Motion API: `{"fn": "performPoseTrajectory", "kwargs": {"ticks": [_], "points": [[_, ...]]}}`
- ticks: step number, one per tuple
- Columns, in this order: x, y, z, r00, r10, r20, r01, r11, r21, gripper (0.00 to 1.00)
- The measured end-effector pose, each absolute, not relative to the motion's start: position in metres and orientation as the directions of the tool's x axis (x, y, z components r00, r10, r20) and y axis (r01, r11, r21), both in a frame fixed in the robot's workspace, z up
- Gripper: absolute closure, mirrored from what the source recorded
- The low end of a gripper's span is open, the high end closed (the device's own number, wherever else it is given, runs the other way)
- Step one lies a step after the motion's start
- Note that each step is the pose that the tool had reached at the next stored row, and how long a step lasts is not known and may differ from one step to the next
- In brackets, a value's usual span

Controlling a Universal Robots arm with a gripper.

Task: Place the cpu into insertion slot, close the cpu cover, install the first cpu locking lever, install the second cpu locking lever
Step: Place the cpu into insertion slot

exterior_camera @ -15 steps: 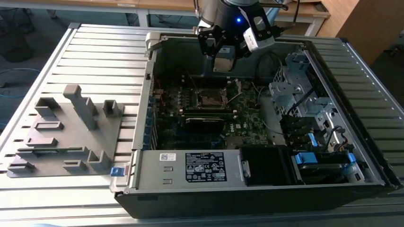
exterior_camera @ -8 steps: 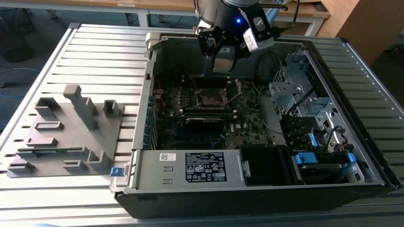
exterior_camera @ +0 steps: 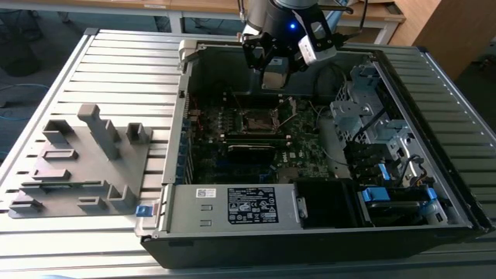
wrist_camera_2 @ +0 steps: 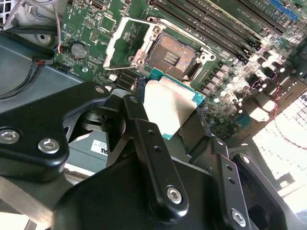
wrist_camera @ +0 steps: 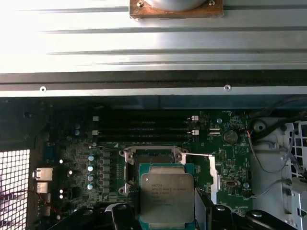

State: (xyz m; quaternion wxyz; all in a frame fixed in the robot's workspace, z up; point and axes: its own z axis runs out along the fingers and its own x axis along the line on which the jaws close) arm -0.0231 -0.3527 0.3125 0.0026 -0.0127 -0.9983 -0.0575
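- Above the green motherboard [wrist_camera: 72, 143], the black 2-finger gripper [wrist_camera_2: 168, 115] clamps the flat square grey-topped cpu [wrist_camera: 166, 196], apart from the brown-centred, silver-rimmed insertion slot [wrist_camera_2: 171, 56].
- Advisable: square the edges and keep the chip level, avoiding the opened silver-frame cpu cover [wrist_camera_2: 123, 42].

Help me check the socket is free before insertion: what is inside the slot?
In the second wrist view the slot holds only its bare brownish contacts. In the first wrist view the held cpu hides part of it.
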Motion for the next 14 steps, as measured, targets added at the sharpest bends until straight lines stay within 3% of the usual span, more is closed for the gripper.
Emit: {"fn": "performPoseTrajectory", "kwargs": {"ticks": [14], "points": [[-0.0231,-0.3527,0.3092,-1.000,0.025,0.007,0.026,0.993,0.114,0.46]]}}
